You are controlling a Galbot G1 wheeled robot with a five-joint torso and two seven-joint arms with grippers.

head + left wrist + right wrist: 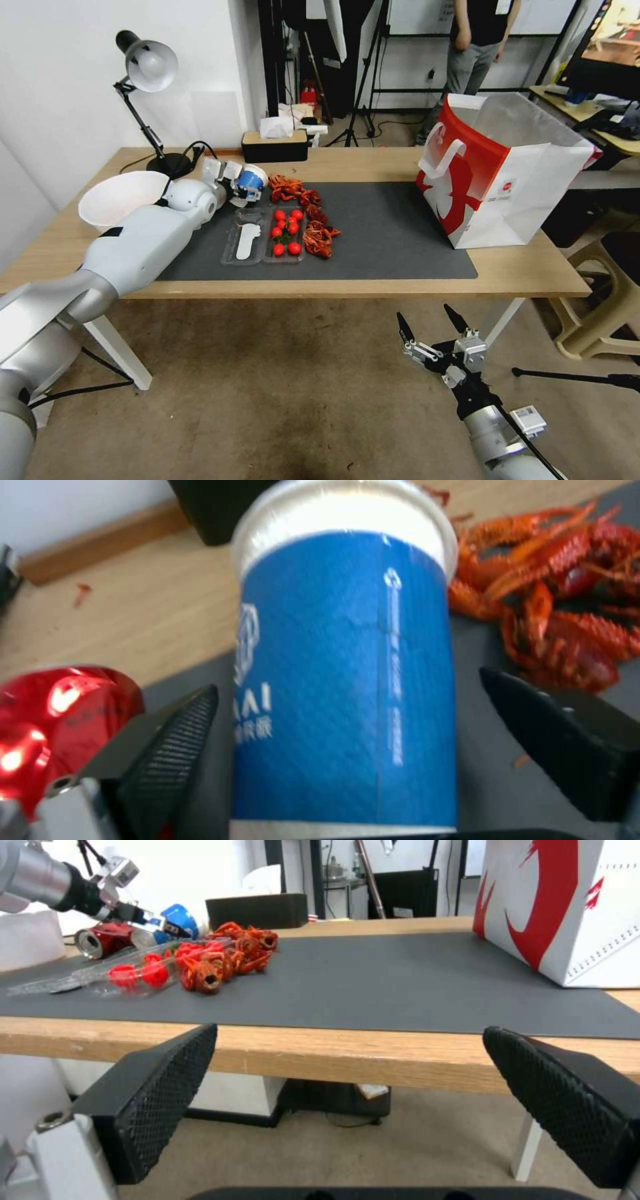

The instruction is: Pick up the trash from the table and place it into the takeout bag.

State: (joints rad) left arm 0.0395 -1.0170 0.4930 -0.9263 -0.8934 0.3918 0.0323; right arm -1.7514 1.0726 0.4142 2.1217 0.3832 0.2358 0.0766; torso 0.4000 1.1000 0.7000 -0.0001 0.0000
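A blue paper cup (253,179) lies on its side at the back left of the dark mat (387,227) on the table (373,160). My left gripper (241,193) reaches around it. In the left wrist view the blue cup (347,630) sits between the spread fingers of the left gripper (348,680), with a small gap on each side. A crushed red can (60,715) lies right beside it. The takeout bag (507,173) stands open at the table's right end. My right gripper (424,313) hangs open, holding nothing, below the table's front edge.
A clear tray of cherry tomatoes (267,237) and red crawfish shells (313,220) lie next to the cup. A large white bowl (120,197), a desk lamp (150,67) and a tissue box (275,143) stand at the back left. A beige stool (600,300) stands right of the table.
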